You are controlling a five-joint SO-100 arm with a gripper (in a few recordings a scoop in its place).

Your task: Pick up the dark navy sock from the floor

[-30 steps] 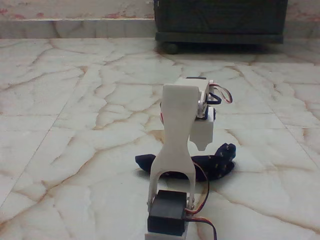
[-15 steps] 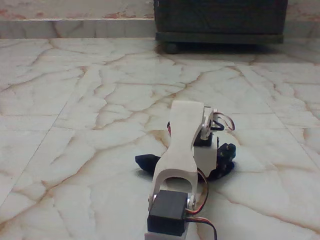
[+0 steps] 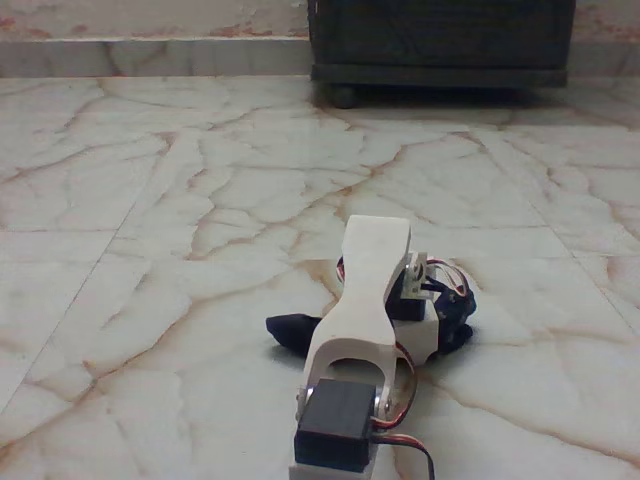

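Observation:
The dark navy sock (image 3: 290,333) lies across the floor (image 3: 150,250) in the fixed view, its left end poking out beside the white arm and its right end bunched at the arm's right side. My gripper (image 3: 424,334) is down low on the middle of the sock, behind the arm's white link and black servo. The fingers are hidden by the arm, so whether they are open or shut on the fabric cannot be told.
A dark wooden cabinet (image 3: 440,40) on round feet stands at the back against the wall. Cream marble tiles with brown veins stretch to the left, right and behind the sock.
The arm has swung down from above the sock until the gripper sits on its middle. The sock's right end has bunched up and shifted slightly.

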